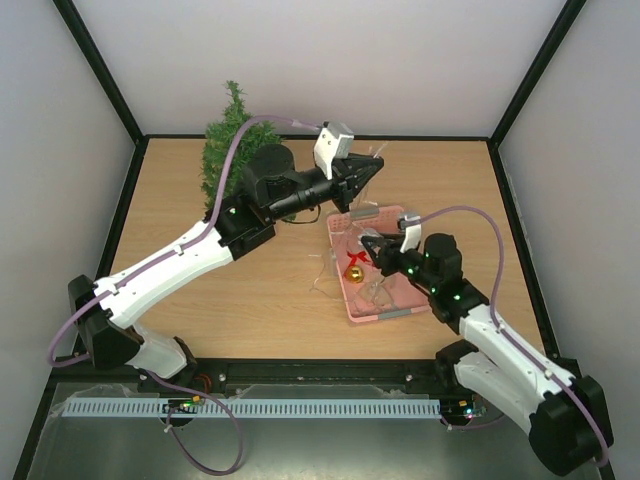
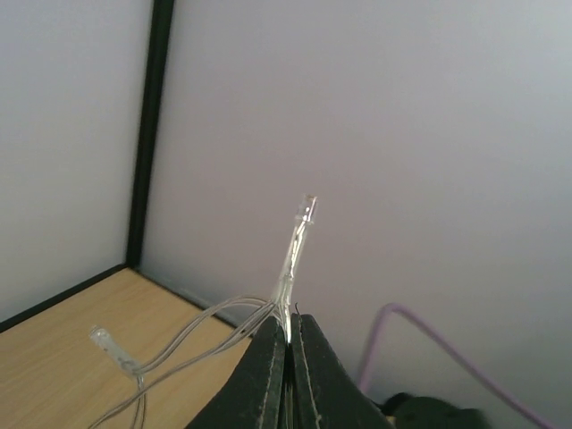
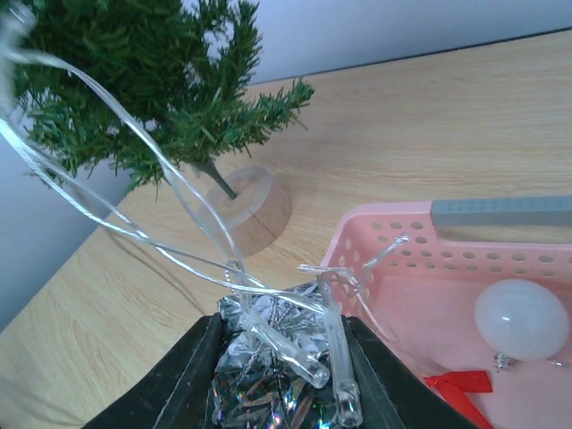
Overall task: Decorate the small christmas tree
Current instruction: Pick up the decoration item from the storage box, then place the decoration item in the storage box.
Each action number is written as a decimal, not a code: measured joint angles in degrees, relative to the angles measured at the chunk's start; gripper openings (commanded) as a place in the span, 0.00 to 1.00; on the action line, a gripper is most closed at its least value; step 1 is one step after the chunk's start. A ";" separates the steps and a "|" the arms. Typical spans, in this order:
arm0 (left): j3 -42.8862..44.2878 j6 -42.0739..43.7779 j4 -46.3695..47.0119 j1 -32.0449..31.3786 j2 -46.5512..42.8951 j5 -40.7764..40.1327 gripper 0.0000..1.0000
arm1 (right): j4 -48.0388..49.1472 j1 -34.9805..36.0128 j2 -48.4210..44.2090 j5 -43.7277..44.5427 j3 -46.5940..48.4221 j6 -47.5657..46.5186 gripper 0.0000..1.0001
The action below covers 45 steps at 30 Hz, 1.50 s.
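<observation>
The small christmas tree (image 1: pixel 228 150) stands at the table's back left; the right wrist view shows its branches (image 3: pixel 134 80) and pale round base (image 3: pixel 243 207). My left gripper (image 1: pixel 368 172) hovers right of the tree, shut on a clear light string (image 2: pixel 290 268) whose bulb (image 2: pixel 307 210) sticks up past the jaws (image 2: pixel 288 323). My right gripper (image 1: pixel 372 250) sits at the pink basket (image 1: pixel 392 312), shut on a crumpled silver foil ornament (image 3: pixel 268 375). Two clear bulbs (image 3: pixel 335 357) of the light string lie across the foil, and loops of wire rise toward the tree.
In the basket (image 3: pixel 393 259) lie a white bauble (image 3: pixel 521 319), a red bow (image 3: pixel 460 384) and a gold ball (image 1: pixel 354 272). A grey bar (image 3: pixel 500 211) runs along the basket's far rim. Walls close off the back and both sides.
</observation>
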 measured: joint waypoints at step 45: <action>-3.02 7.74 -12.50 0.90 -15.91 -12.59 0.02 | -33.86 0.00 1.90 31.71 14.80 12.92 0.70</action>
